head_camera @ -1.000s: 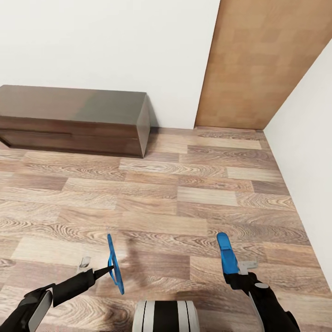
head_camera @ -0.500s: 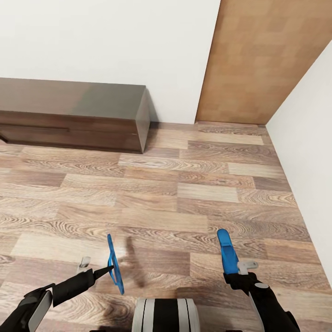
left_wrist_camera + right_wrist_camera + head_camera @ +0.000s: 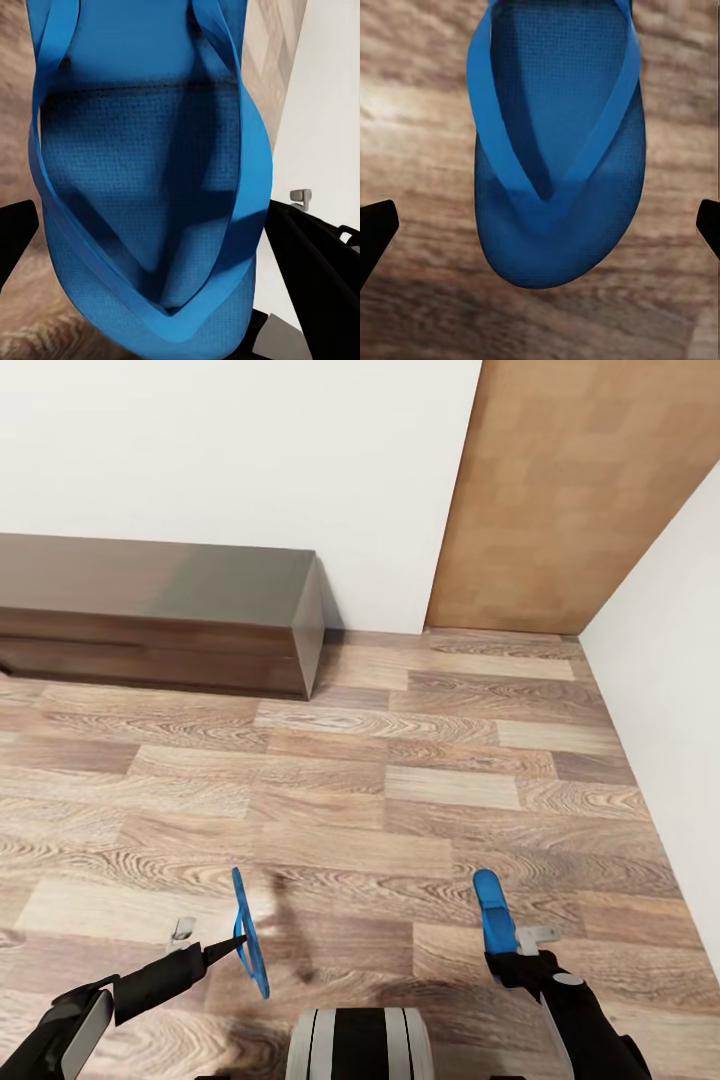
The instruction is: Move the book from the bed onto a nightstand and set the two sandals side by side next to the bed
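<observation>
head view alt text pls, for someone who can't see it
Two robot arms, one carrying a bright blue sandal, reach over a wood-plank floor: the left gripper holds the left sandal on edge, the right gripper is open above the right sandal on the floor. A long low dark cabinet stands against the white wall ahead.

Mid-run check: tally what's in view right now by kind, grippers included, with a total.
Blue sandals: 2, one in the left gripper, one on the floor below the right gripper.
Grippers: 2.
Long low dark cabinets: 1.
Wood-panelled doors: 1.
Total: 6.
</observation>
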You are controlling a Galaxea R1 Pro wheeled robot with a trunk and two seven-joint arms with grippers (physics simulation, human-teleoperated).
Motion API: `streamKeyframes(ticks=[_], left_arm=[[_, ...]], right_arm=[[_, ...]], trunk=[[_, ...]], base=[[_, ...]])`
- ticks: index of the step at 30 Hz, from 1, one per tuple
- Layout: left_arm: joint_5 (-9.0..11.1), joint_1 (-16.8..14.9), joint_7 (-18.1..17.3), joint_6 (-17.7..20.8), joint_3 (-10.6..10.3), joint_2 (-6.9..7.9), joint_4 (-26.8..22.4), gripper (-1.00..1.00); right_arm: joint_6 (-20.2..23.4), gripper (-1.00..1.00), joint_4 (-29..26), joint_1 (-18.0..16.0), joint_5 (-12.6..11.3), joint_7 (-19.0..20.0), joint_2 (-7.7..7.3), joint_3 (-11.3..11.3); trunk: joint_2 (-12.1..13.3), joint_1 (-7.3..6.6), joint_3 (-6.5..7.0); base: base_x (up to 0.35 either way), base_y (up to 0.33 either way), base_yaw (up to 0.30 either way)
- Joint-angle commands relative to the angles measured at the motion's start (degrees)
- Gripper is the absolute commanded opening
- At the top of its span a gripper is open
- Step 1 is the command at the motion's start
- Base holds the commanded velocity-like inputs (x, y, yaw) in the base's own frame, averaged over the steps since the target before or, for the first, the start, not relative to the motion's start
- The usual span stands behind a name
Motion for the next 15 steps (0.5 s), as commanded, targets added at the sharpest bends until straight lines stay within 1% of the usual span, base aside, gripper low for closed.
streamKeyframes(ticks=[1, 10, 12, 15], left_arm=[[0.24, -0.02, -0.11, 0.54, 0.01, 0.0, -0.01, -1.0], [0.23, -0.02, -0.1, 0.57, -0.01, 0.0, -0.04, -1.0], [0.19, -0.02, -0.05, 0.57, -0.01, 0.0, -0.02, -1.0], [0.17, -0.02, -0.03, 0.57, -0.01, 0.0, -0.03, -1.0]], right_arm=[[0.23, 1.0, -0.14, -0.01, 0.6, 0.51, 0.04, -0.25], [0.23, 1.0, -0.26, -0.04, 0.6, 0.51, 0.03, -0.25], [0.23, 1.0, -0.25, -0.04, 0.6, 0.51, 0.06, -0.25], [0.24, 1.0, -0.25, -0.02, 0.6, 0.51, 0.09, -0.25]], trunk=[[-0.01, 0.0, -0.03], [-0.01, 0.0, -0.03], [-0.01, 0.0, -0.03], [-0.01, 0.0, -0.03]], base=[[0.198, 0.0, 0.0], [0.283, 0.0, 0.0], [0.144, 0.0, 0.0], [0.055, 0.0, 0.0]])
